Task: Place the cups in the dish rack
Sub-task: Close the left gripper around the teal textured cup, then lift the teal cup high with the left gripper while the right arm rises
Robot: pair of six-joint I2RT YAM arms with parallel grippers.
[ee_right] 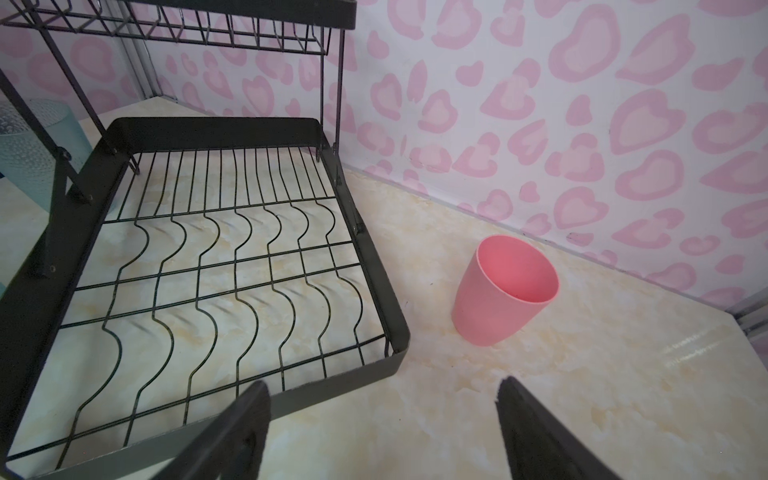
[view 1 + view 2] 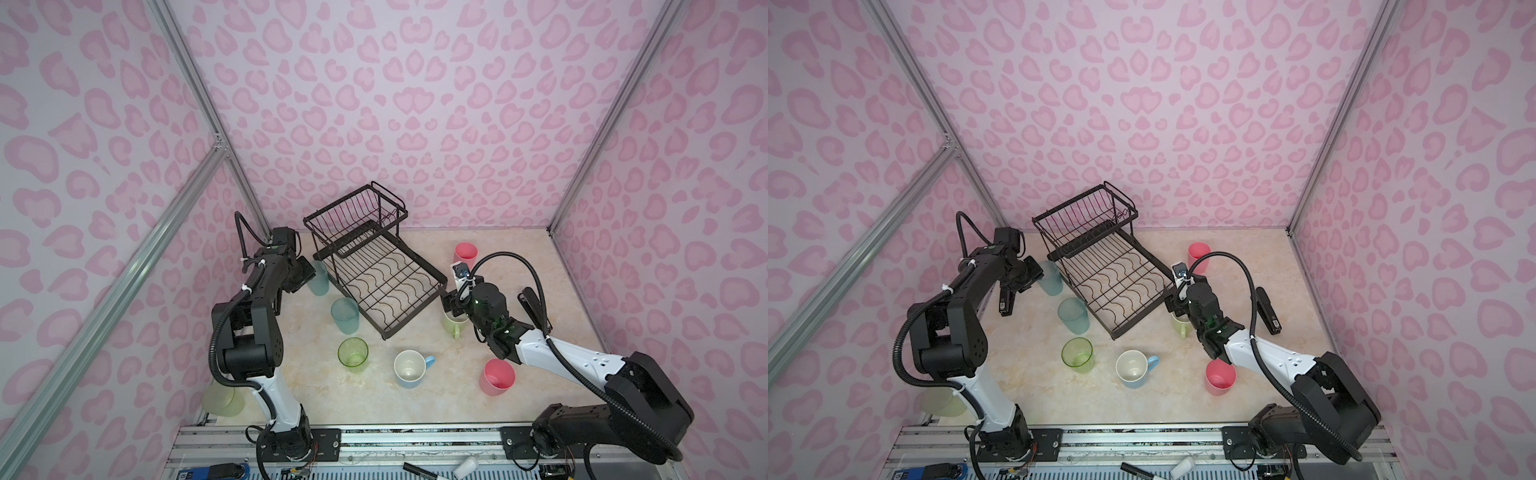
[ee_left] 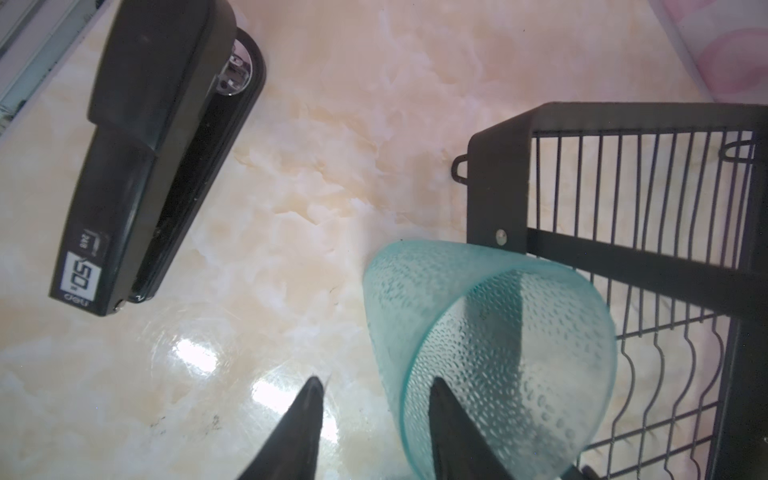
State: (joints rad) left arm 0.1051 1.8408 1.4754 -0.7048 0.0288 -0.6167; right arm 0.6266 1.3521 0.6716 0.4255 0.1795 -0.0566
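My left gripper (image 3: 376, 382) stands open astride the rim of a frosted blue tumbler (image 3: 490, 332) (image 2: 320, 282). One finger is inside the cup and the other is outside, with a gap to the wall. This tumbler stands against the left side of the black wire dish rack (image 2: 424, 262) (image 3: 494, 178), which holds nothing. My right gripper (image 1: 381, 384) (image 2: 449, 301) hangs open and holds nothing, at the rack's near right corner (image 1: 399, 332). A pink cup (image 1: 505, 291) (image 2: 465, 255) stands upright ahead of it. The lime mug (image 2: 454, 326) sits just under the right wrist.
On the table in front of the rack are a second blue tumbler (image 2: 345, 315), a green tumbler (image 2: 353, 353), a light-blue mug (image 2: 411, 368) and another pink cup (image 2: 497, 376). Another green tumbler (image 2: 222, 401) sits to the left of the left arm's base. Black staplers lie at left (image 3: 145, 166) and right (image 2: 534, 309).
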